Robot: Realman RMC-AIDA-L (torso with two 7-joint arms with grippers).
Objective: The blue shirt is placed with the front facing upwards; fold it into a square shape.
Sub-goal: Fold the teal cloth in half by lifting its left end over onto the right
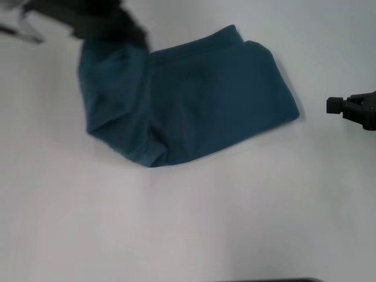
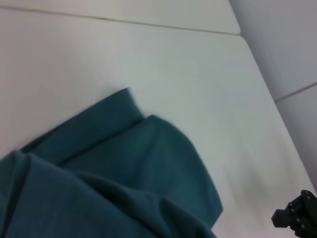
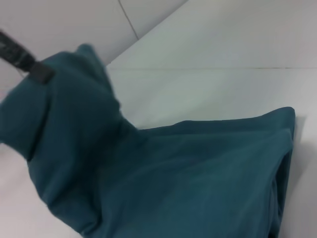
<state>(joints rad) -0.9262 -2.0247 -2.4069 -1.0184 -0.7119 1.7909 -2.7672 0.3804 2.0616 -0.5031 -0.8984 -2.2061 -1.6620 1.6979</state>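
- near side of the table point(image 1: 176, 235) is bare, nothing going on there
- the blue shirt point(image 1: 205, 100) sits in the middle-far part, already folded down to a chunky bundle, no lettering showing
- right gripper point(image 1: 352, 108) hangs off to the shirt's right, not touching it, can't tell how its fingers are set
- left gripper point(image 1: 103, 23) is at the far left corner, lifting that end of the cloth, so it looks clamped on the shirt
- my guess: mostly folded, one last flap to lay over, then squaring up
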